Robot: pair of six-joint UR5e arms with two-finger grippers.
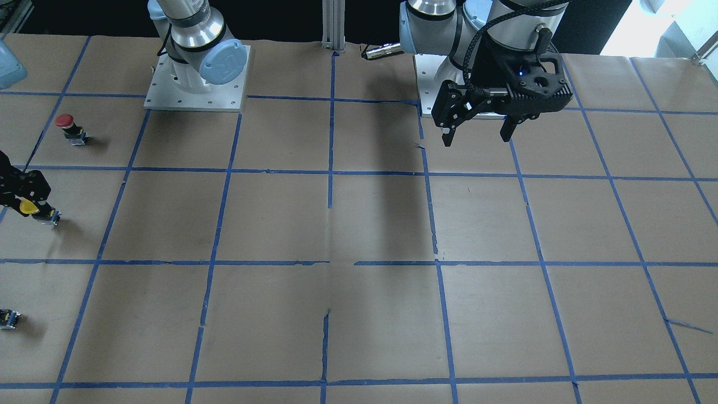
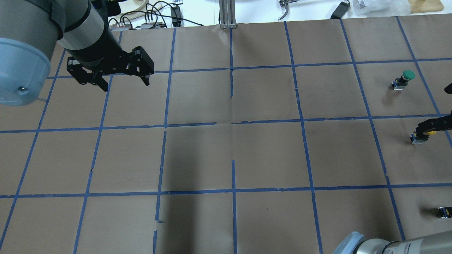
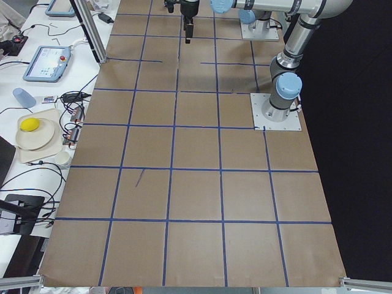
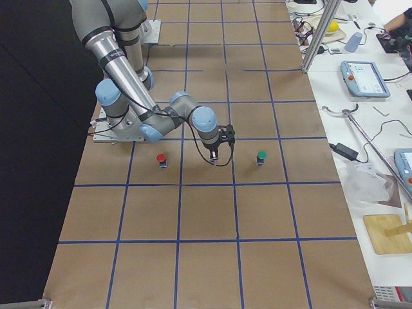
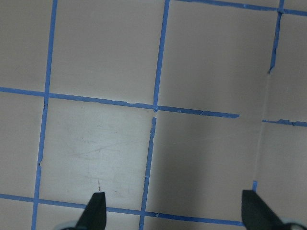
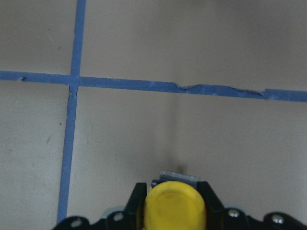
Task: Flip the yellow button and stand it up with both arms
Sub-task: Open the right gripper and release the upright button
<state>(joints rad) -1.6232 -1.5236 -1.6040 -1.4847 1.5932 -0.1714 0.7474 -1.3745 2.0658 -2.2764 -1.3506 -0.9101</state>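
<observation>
The yellow button point(image 6: 175, 208) sits between the fingers of my right gripper point(image 6: 175, 194), which is shut on its yellow cap. Its grey body point(image 1: 48, 215) points away from the gripper, low over the brown paper on the table's right side. I cannot tell whether the button point(image 2: 430, 133) touches the table. The same grip shows in the front view point(image 1: 29, 206). My left gripper point(image 2: 123, 82) is open and empty, hovering high near its base point(image 1: 477, 128). Its two fingertips point(image 5: 96, 210) frame bare paper in the left wrist view.
A red-capped button point(image 1: 67, 127) stands on the robot's side of the held button, and a green-capped one point(image 2: 405, 77) on the far side. The red-capped button's body, its cap cut off point(image 2: 445, 211), shows at the top view's right edge. Blue tape lines grid the paper.
</observation>
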